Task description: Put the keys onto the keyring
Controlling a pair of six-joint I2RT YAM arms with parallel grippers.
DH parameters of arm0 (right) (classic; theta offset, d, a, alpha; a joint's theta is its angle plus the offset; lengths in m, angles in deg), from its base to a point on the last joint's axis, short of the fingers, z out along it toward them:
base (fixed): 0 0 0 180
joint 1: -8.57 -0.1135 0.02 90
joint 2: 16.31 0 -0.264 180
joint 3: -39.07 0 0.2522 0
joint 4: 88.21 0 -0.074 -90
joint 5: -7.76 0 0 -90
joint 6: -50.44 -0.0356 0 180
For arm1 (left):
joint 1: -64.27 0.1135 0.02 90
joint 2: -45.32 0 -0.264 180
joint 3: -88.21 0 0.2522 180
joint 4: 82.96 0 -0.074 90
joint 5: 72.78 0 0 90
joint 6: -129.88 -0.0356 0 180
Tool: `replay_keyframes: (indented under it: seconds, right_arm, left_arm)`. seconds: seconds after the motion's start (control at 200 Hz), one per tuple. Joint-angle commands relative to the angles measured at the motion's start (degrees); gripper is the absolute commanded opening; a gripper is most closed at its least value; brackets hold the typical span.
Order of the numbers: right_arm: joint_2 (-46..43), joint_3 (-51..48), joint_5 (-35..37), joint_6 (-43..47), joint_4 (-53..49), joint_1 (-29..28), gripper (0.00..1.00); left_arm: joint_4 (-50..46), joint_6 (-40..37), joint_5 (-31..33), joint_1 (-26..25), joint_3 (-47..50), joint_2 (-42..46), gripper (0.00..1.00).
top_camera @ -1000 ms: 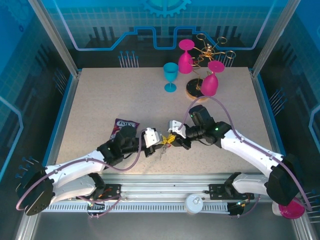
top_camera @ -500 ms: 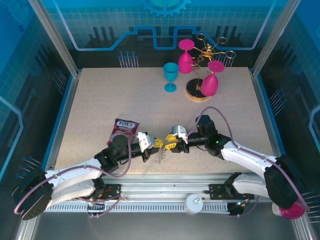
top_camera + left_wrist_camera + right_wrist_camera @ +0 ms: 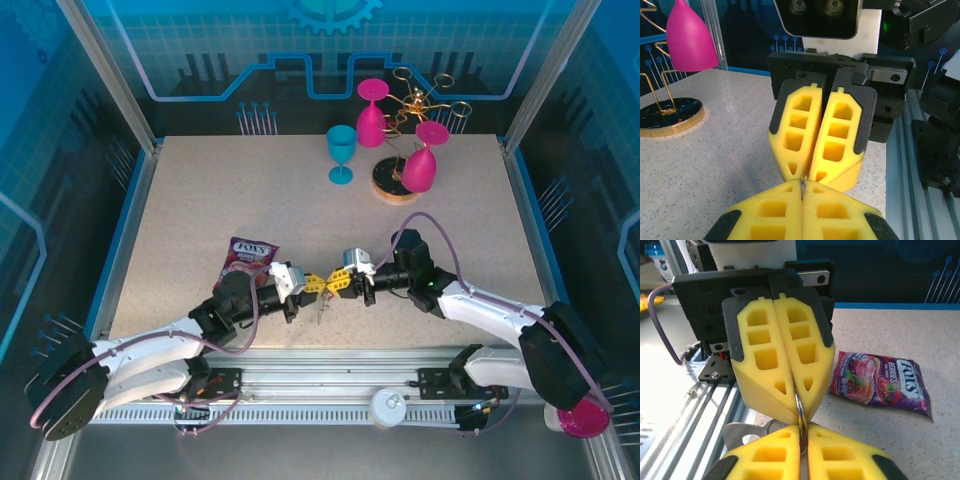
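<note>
A speckled beige stone-look tabletop sits inside blue-lit walls printed with circuit lines, with a ribbed aluminium rail along its near edge. The left gripper and right gripper meet tip to tip. Each has chunky moulded yellow fingers with square hollows, pressed together. Both pinch one thin silver wire ring of the silvery oval metal keyring, whose loop hangs just below the touching tips. A glossy, crinkled purple snack packet lies flat just beyond the left gripper. Well beyond the right gripper stand a teal plastic goblet and a gold wire rack on a round dark base, carrying smooth pink goblets.
</note>
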State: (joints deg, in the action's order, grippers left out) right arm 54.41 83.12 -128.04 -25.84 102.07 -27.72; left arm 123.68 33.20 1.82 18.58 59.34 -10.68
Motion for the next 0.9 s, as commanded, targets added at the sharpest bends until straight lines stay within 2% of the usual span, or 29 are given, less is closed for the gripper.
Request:
replay_keyframes:
  seconds: [0.0, 0.115, 0.2, 0.25, 0.405, 0.54, 0.896]
  right_arm:
    - [1.08, -0.31, -2.42, -1.16, 4.22, -0.17, 0.0]
    - [1.48, 0.08, -1.87, -1.91, 3.55, -0.09, 0.0]
    - [1.03, 1.4, -0.5, -0.56, -1.63, 0.0, 0.0]
    - [0.65, 2.64, 0.35, 0.88, -5.66, -0.01, 0.0]
    - [-0.14, 5.24, 2.1, 5.44, -15.59, -0.09, 0.0]
    - [-0.37, 7.29, 3.04, 7.93, -20.76, -0.39, 0.0]
    - [0.2, 15.47, 10.36, 17.58, -37.35, -4.98, 0.0]
  left_arm:
    - [5.5, 1.79, -1.97, -0.01, 0.98, -1.17, 0.0]
    - [6.55, 2.28, -0.52, 0.06, 1.57, -2.25, 0.0]
    - [5.55, 2.13, 0.92, 0.13, 1.77, -1.86, 0.18]
    - [3.09, 1.15, 1.48, 0.12, 1.3, -1.19, 0.22]
    - [-9.03, -3.99, 0.95, 0.16, -1.96, 0.69, 0.22]
    - [-16.6, -7.57, 0.72, 0.16, -4.52, 1.25, 0.17]
    - [-21.88, -9.9, 0.88, 0.16, -7.86, 0.38, 0.12]
